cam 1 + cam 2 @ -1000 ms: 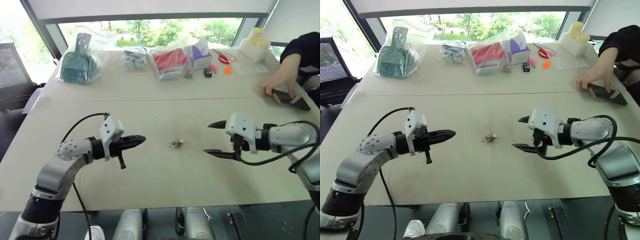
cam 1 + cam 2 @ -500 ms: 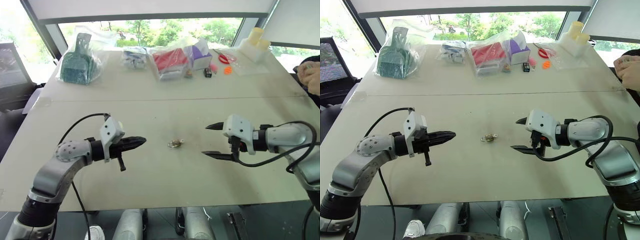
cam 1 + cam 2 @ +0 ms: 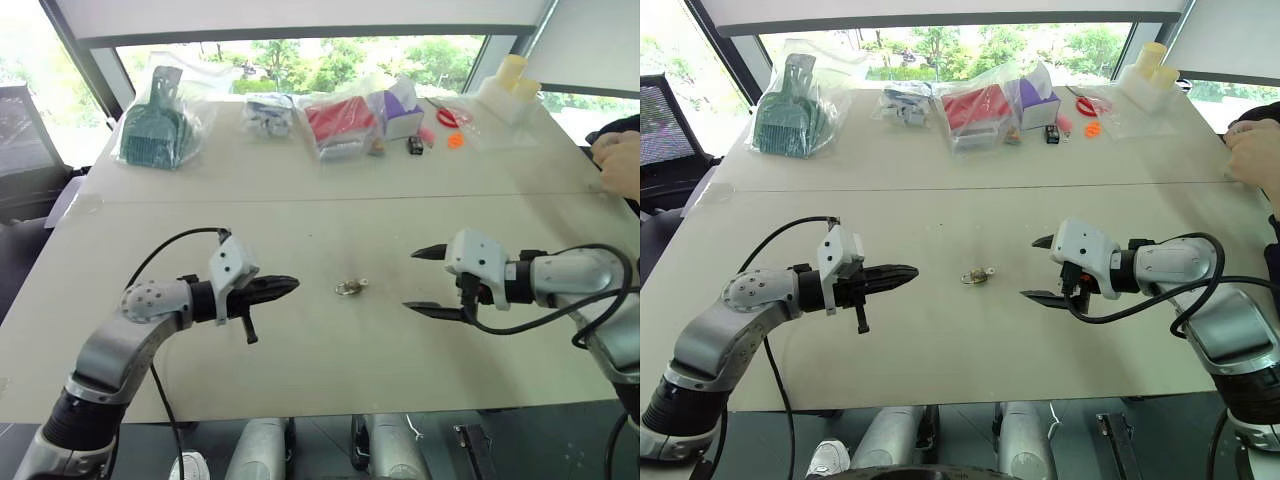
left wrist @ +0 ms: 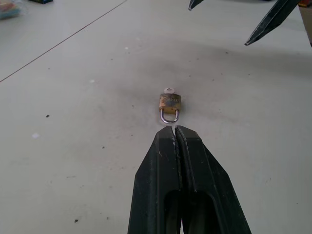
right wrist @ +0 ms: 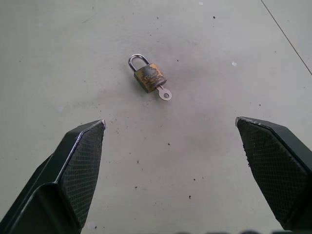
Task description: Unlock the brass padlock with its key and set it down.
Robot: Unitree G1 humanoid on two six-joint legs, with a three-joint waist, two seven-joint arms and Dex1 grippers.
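- Two changes from a second ago: the left hand (image 3: 291, 287) has edged a little closer to the padlock (image 3: 348, 288), and the person's hand (image 3: 617, 158) at the desk's far right edge has pulled back off the dark flat item it was pressing, which is gone from sight.
- Padlock and right hand (image 3: 420, 280) sit where they did.
- Left hand: fingers pressed tight together, holding nothing, pointing nearly level across the desk (image 3: 330, 215) toward the padlock, tips a short way from it.
- Right hand: fingers spread wide and empty, aimed down and inward at the padlock from the other side, hovering above the desk.
- Padlock lies flat on the bare desk between the two hands, touching neither; its key (image 5: 165, 92) sticks out of the body's bottom, and the shackle (image 5: 137, 60) looks seated in the body.
- Shackle end faces the left hand, key end faces away from it.
- Bagged goods (image 3: 343, 121) line the far side of the desk, well apart from the padlock.
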